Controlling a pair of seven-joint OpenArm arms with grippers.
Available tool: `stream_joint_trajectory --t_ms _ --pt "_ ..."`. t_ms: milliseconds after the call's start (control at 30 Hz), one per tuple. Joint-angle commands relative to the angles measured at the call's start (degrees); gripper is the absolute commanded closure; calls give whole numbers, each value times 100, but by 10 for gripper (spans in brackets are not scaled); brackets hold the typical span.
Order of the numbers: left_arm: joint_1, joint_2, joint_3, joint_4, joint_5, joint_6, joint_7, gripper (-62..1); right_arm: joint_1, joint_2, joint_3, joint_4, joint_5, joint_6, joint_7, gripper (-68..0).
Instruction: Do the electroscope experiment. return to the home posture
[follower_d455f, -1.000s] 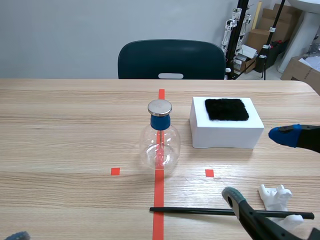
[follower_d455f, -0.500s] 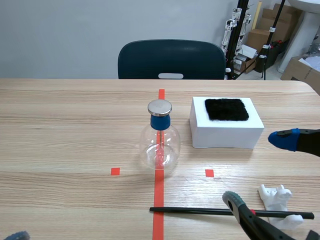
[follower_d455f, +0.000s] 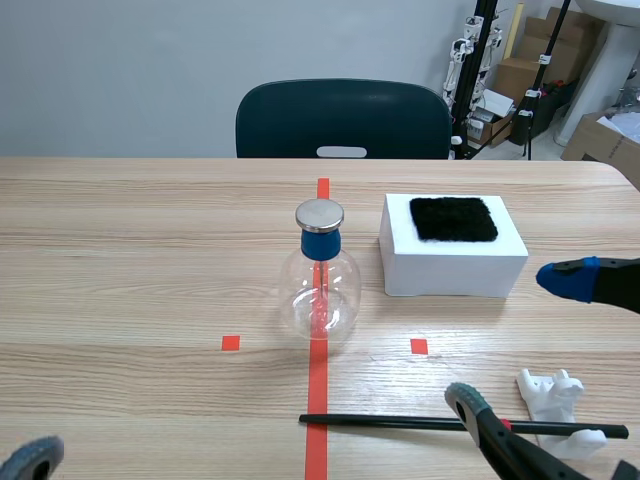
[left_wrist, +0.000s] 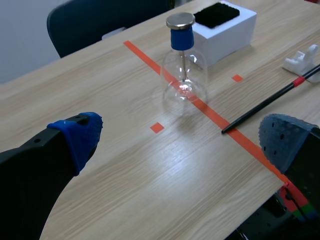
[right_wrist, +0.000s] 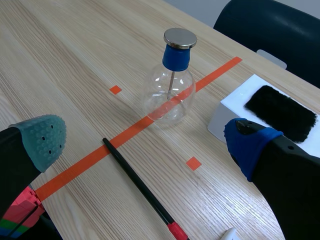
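The electroscope (follower_d455f: 322, 282), a clear glass flask with a blue stopper and a metal disc on top, stands upright on the orange-red tape line at the table's middle; it also shows ahead of each gripper (left_wrist: 183, 65) (right_wrist: 171, 80). A black rod (follower_d455f: 440, 425) lies flat near the front edge, its end resting on a white stand (follower_d455f: 556, 402). The rod (right_wrist: 137, 184) runs between the right fingers' view, on the table. A black fur patch (follower_d455f: 453, 218) lies on a white block (follower_d455f: 452, 264). My right gripper (follower_d455f: 520, 340) is open and empty at the right. My left gripper (left_wrist: 180, 145) is open and empty, low at the front left.
A dark blue chair (follower_d455f: 343, 120) stands behind the table's far edge. Cardboard boxes and tripod stands (follower_d455f: 530, 70) fill the back right corner of the room. Small orange-red squares (follower_d455f: 231, 343) mark the table on both sides of the line.
The left gripper's fingertip has risen a little into the scene view's front left corner. The right gripper shifted slightly a second ago and now holds still.
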Motion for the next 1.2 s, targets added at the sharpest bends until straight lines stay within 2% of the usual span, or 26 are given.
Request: stream_joint_trajectory --t_ms 0,267,1167 --pt "-7 -22 -35 214 -55 31 -81 -623 35 76 17 68 46 -2 85 -679" --pt "-4 -35 -35 474 -52 28 -74 -623 35 76 17 68 46 0 90 -679" --pt "-9 -35 -35 479 -52 28 -31 -623 83 76 17 68 46 0 136 -679"
